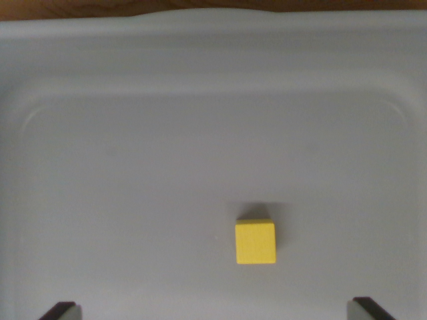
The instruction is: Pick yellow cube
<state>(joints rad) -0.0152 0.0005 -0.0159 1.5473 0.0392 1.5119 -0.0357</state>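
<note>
A small yellow cube [255,242] rests flat on the floor of a pale grey tray [200,133], a little right of centre and low in the wrist view. Only the two dark fingertips [61,311] of my gripper [215,311] show, at the bottom left and bottom right corners. They stand wide apart with nothing between them. The cube lies just above the line joining the tips, nearer the right one, and touches neither.
The tray's raised far rim [213,27] runs across the top of the view, with a strip of brown wooden surface [133,7] behind it. The tray floor around the cube is bare grey.
</note>
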